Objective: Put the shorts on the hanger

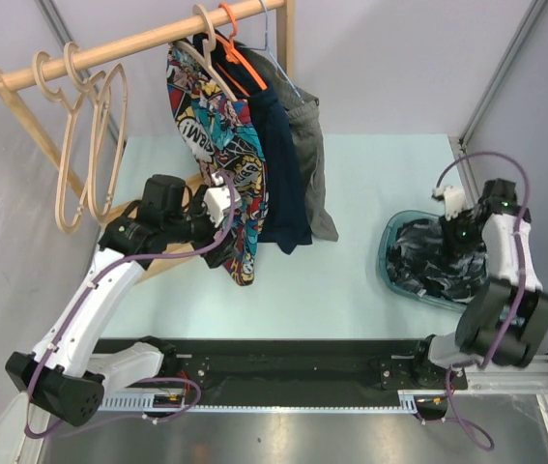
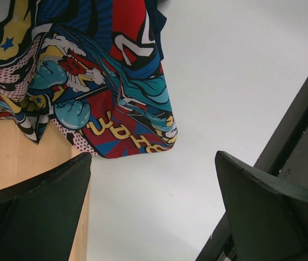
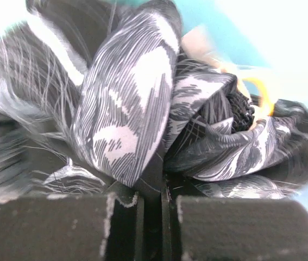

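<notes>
From above, the shorts [image 1: 433, 253] lay bunched in a teal basin [image 1: 388, 253] on the counter [image 1: 351, 193], the right end effector [image 1: 459, 232] lowered into them, and the wooden hanger [image 1: 62, 193] hung well apart on the rail [image 1: 138, 43]. At the left wrist, the left end effector [image 2: 154, 163] was released and empty, by the comic-print shorts [image 2: 88, 81]. At the right wrist, the fingers [image 3: 61, 228] were clenched on a marbled fold, so pickup seemed underway; next, a lift clear.

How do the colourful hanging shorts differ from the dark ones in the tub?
The comic-print shorts are brightly multicoloured; the marbled shorts are black with grey streaks. The comic-print shorts hang from the rail; the marbled shorts lie crumpled in the tub. Both are patterned.
</notes>
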Controlling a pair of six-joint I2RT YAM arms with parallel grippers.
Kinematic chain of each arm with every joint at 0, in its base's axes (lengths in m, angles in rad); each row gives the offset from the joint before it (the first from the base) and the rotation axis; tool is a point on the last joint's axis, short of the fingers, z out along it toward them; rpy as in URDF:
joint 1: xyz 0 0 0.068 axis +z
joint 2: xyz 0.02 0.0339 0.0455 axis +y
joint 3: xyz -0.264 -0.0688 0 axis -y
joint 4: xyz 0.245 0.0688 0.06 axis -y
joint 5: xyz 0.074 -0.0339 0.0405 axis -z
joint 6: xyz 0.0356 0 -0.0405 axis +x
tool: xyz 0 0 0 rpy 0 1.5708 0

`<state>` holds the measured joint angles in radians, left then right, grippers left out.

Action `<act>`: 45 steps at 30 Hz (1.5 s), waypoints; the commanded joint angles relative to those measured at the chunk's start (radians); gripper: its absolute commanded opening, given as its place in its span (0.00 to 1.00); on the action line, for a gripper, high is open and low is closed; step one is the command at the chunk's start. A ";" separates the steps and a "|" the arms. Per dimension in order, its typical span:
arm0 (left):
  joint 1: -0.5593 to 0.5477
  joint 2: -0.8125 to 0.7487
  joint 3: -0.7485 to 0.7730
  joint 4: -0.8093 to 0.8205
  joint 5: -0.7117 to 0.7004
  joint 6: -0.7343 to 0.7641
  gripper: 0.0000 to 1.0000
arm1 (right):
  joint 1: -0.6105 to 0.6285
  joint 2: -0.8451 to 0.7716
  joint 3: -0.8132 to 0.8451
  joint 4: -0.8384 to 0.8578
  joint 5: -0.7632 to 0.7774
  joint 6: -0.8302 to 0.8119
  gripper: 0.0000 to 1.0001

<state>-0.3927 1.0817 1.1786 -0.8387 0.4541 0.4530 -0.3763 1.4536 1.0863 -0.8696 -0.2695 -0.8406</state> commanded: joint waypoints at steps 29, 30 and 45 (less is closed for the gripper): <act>-0.008 -0.078 -0.005 0.119 0.149 -0.005 0.99 | 0.792 -0.231 0.233 0.098 -0.643 0.230 0.00; -0.008 -0.083 -0.017 0.109 0.147 0.007 0.99 | 0.812 -0.231 0.222 0.077 -0.634 0.166 0.00; -0.078 0.055 -0.163 0.084 0.172 0.289 0.94 | 0.987 -0.679 -0.223 -0.183 -0.281 -0.441 0.82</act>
<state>-0.4549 1.1019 1.0023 -0.7689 0.5880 0.6373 0.5880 0.8478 0.8627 -1.0096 -0.6495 -1.2243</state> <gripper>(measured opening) 0.945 0.748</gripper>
